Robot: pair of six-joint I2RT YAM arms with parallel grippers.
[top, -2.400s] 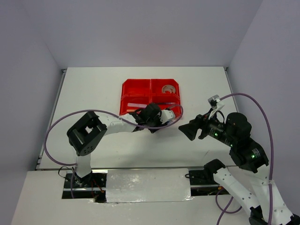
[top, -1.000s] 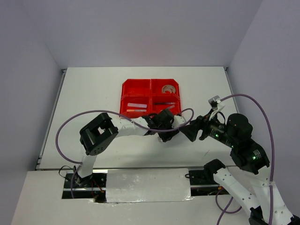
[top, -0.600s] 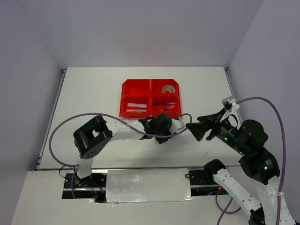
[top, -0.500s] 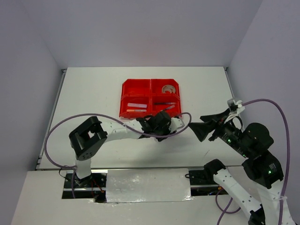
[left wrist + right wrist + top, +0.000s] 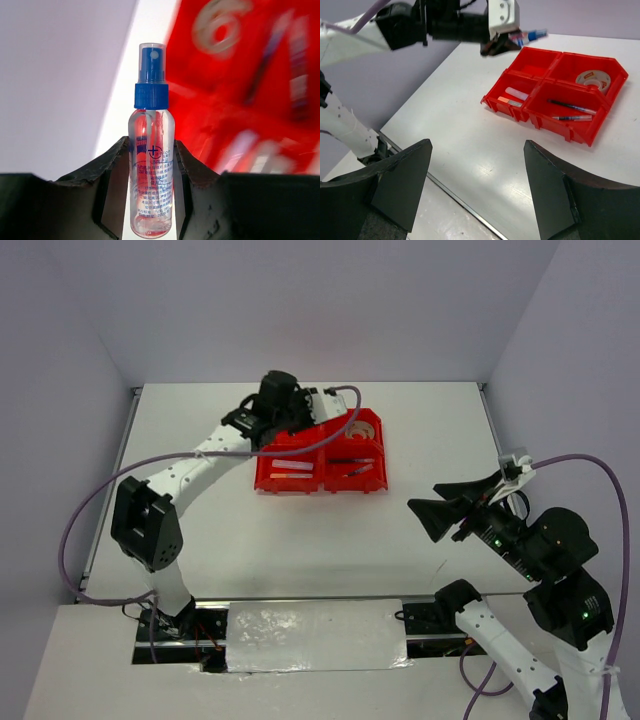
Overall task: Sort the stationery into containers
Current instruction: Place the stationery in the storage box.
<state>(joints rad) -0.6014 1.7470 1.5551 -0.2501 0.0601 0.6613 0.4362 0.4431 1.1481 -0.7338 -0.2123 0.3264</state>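
Observation:
The red containers [image 5: 300,487] stand mid-table as a two-by-two block, also in the right wrist view [image 5: 565,131] and blurred in the left wrist view [image 5: 235,105]. My left gripper [image 5: 335,410] is shut on a clear spray bottle with a blue spray top, held lengthwise above the far-left bin [image 5: 530,36]. A tape roll [image 5: 362,428] lies in the far-right bin. Two blue pens [image 5: 572,112] lie in the near-right bin. A pale tube-shaped item [image 5: 516,93] and an orange highlighter [image 5: 509,101] lie in the near-left bin. My right gripper [image 5: 440,508] is open and empty, right of the bins.
The white table [image 5: 200,500] ends in a metal strip at its near edge [image 5: 450,197]. Purple cables loop off both arms, one over the far bins [image 5: 350,400]. Grey walls close in the table on three sides.
My left gripper has swung from in front of the bins, near the right gripper, to above the far-left bin with the spray bottle. My right gripper has drawn back to the right.

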